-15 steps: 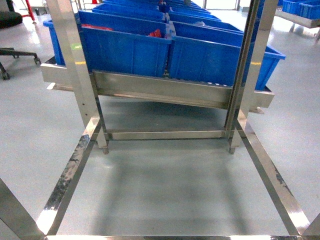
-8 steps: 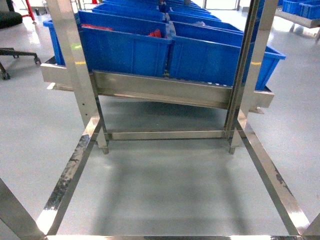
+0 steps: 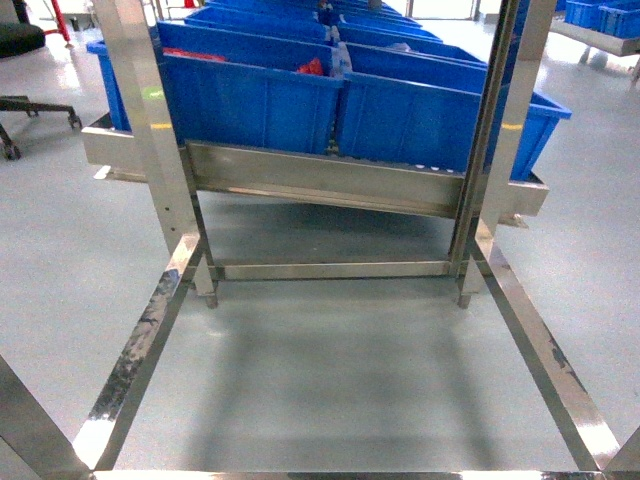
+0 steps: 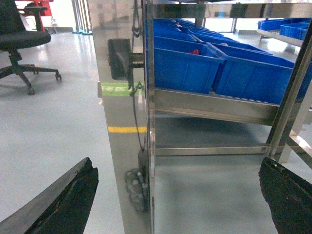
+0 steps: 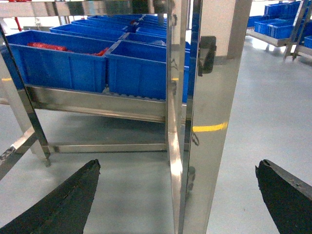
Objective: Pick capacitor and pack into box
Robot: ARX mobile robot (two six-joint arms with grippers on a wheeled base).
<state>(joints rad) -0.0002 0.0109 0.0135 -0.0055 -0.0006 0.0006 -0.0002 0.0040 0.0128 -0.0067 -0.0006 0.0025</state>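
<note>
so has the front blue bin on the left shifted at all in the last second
No. The blue bin sits at the same spot against the steel upright and rack rail as before.

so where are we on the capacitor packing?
Nothing looks done. No capacitor or packing box shows in any view, only blue bins on a steel rack. Both grippers, left and right, are open and empty. Finding, picking and packing all remain.
</note>
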